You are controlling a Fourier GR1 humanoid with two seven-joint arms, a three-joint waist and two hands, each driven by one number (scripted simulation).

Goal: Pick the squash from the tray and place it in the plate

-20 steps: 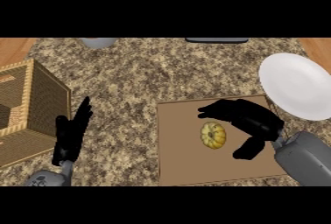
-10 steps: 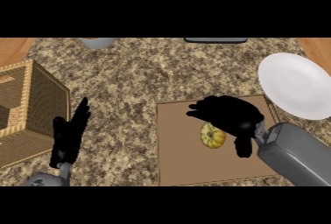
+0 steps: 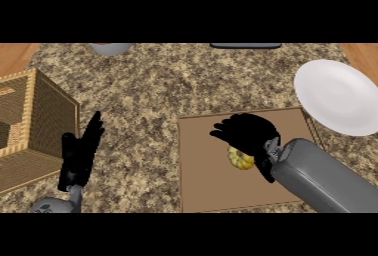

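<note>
In the head view, the right hand (image 3: 247, 132) sits over the brown tray (image 3: 214, 180), its fingers (image 3: 221, 134) stretched out to the left past the yellow squash (image 3: 241, 159), which lies on the tray and shows only partly beneath the palm. Whether the squash is lifted off the tray cannot be told. The white plate (image 3: 336, 97) lies on the speckled counter (image 3: 162, 85) just beyond the tray's far right corner. The left hand (image 3: 80, 155) rests at the lower left with straight fingers, beside a wicker basket (image 3: 40, 125).
</note>
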